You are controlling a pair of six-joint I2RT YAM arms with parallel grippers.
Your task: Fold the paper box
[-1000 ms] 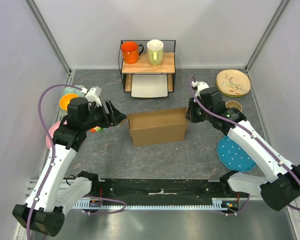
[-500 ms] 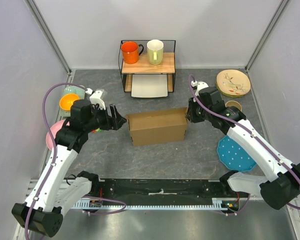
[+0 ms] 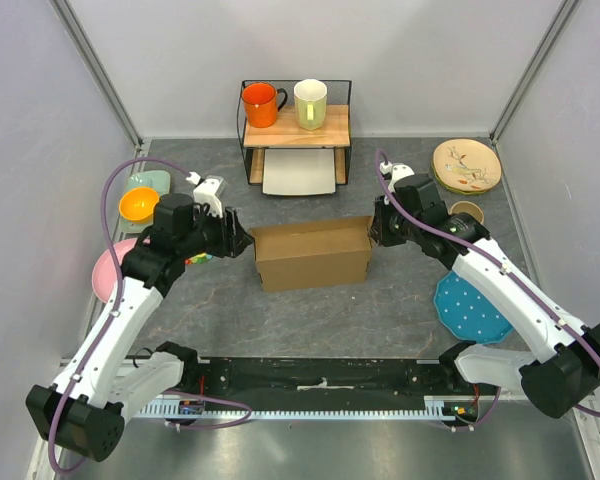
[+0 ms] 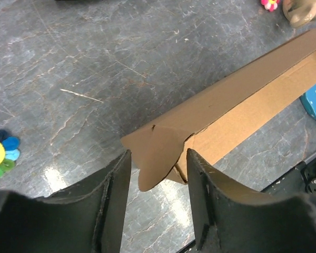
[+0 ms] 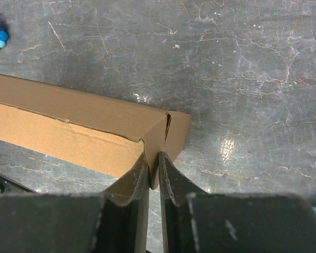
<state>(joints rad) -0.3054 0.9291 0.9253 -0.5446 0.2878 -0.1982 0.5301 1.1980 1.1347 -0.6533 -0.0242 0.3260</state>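
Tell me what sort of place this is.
Most likely a robot-manipulation test cell rather than a home. Plain white walls enclose a grey tabletop, and staged props, such as an orange mug on a small shelf and a floral plate, surround the paper box.

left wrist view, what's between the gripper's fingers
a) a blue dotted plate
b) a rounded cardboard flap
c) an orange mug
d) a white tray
b: a rounded flap at the end of the box sits inside the open left gripper.
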